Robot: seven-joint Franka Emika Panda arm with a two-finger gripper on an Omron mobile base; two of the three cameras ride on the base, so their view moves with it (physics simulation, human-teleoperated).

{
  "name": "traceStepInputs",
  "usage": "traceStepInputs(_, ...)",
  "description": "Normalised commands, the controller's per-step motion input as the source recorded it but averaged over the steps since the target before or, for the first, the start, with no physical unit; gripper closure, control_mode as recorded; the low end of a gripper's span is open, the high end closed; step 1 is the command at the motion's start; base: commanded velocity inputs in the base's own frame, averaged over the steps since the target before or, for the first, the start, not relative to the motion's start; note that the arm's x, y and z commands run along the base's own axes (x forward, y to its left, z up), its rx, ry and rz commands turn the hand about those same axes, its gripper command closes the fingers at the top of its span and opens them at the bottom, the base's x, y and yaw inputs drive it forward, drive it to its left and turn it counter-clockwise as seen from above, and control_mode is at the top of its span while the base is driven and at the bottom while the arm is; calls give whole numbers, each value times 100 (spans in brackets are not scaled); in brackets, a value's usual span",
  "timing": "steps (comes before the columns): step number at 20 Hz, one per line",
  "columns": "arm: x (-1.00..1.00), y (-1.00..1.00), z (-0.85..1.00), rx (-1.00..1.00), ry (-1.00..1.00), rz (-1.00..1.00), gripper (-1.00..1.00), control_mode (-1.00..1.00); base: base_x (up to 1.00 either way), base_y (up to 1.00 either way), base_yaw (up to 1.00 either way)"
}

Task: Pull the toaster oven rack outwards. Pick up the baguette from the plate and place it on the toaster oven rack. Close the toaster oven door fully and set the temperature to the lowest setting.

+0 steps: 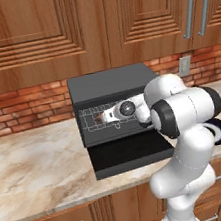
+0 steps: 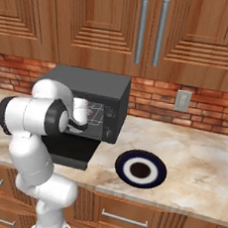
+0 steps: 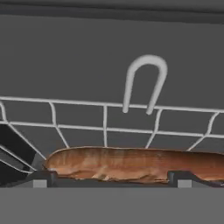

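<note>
From the left base camera, the arm is reaching into the toaster oven (image 1: 109, 85), whose toaster oven door (image 1: 132, 154) is lying open on the counter (image 1: 35, 165). From the right, the plate (image 2: 140, 169) is sitting bare. Through the hand camera, the tool (image 3: 112, 178) is standing spread around the baguette (image 3: 131, 164), lying on the toaster oven rack (image 3: 105, 118).

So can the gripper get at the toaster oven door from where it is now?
Probably yes: the gripper is open at the rack, and the toaster oven door lies folded down just below, uncovered.

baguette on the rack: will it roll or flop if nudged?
The baguette is rounded and slim, so it might roll sideways across the rack wires. It lies straight without sagging, so probably stiff. The crust looks rough, so it likely isn't slippery.
</note>
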Motion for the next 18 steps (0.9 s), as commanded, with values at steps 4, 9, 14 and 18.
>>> traceStepInputs(4, -49, 0, 47, 1, -30, -4, -100, -100, 0, 0, 0)
traceStepInputs(9, -72, 0, 68, 6, -13, 0, -100, -100, 0, 0, 0)
traceStepInputs(14, -64, 0, 81, 6, -5, 0, -100, -100, 0, 0, 0)
traceStepInputs(18, -40, 2, 74, 1, -12, 0, -100, -100, 0, 0, 0)
